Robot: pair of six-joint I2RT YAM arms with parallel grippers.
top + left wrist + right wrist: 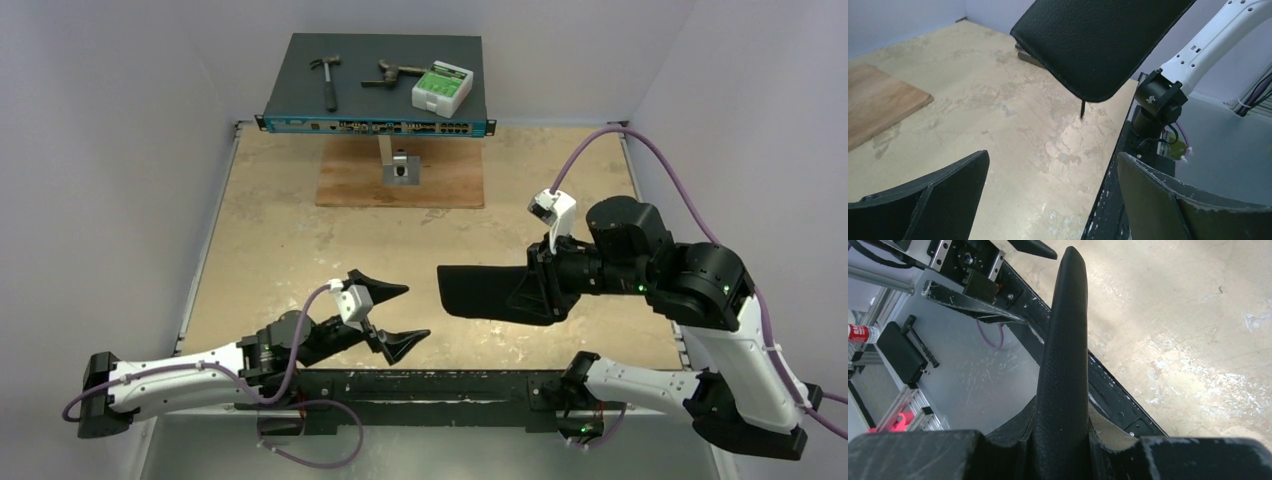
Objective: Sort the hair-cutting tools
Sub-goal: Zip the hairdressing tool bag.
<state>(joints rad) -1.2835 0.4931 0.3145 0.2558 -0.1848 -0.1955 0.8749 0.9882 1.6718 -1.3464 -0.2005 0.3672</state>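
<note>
My right gripper (535, 290) is shut on one end of a flat black leather pouch (480, 290) and holds it above the table at mid right. In the right wrist view the pouch (1063, 340) stands edge-on between the shut jaws of my right gripper (1063, 415). In the left wrist view the pouch (1098, 45) hangs ahead, and a thin black pointed tip (1082, 109) pokes out below its lower edge. I cannot tell which tool this is. The scissors and comb are hidden. My left gripper (415, 312) is open and empty near the front edge, left of the pouch; it also shows in its wrist view (1053, 165).
A dark flat box (375, 90) at the back carries a hammer (325, 75), a rusty tool (395, 72) and a white-green box (442, 87). A wooden board (400, 180) in front of it holds a grey square metal plate. The black front rail (420, 385) lies below the left gripper.
</note>
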